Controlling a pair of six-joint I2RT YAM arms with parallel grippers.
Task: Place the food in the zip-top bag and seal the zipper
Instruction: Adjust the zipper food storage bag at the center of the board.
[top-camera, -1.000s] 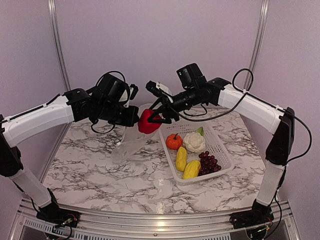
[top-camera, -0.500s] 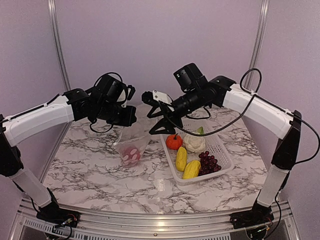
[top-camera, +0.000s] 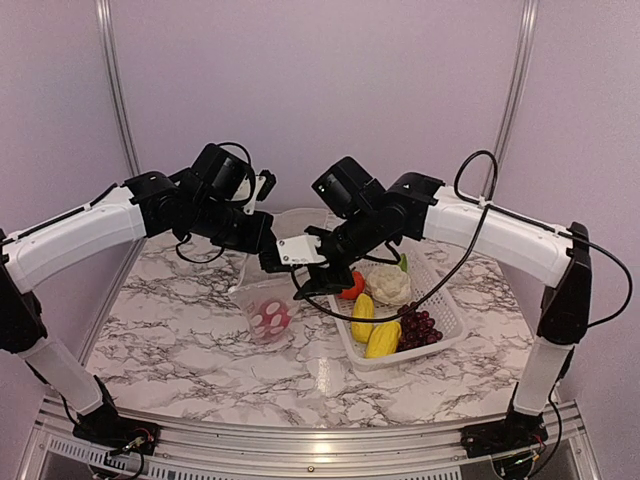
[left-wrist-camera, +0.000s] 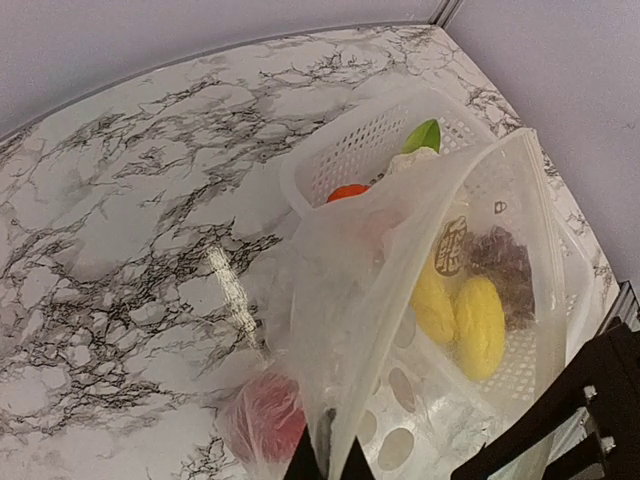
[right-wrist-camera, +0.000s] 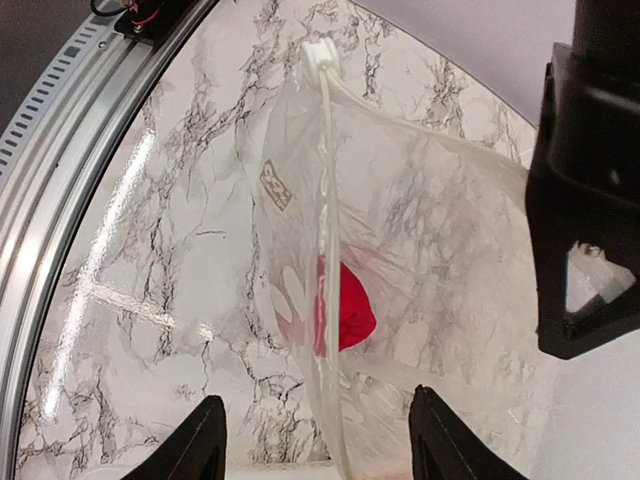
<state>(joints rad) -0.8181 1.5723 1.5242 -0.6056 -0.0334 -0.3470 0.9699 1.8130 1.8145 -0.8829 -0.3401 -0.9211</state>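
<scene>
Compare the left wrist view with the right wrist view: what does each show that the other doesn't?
Left wrist only: the white basket with the orange pumpkin, two yellow pieces and grapes, partly seen through the plastic. Right wrist only: the metal edge rail. Both: the zip-top bag over the marble table, with the red piece inside.

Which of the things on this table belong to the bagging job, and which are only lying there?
Belong to the job:
- zip-top bag
- red piece, already inside the bag

Only lying there:
- white basket, holding the unbagged food
- marble table
</scene>
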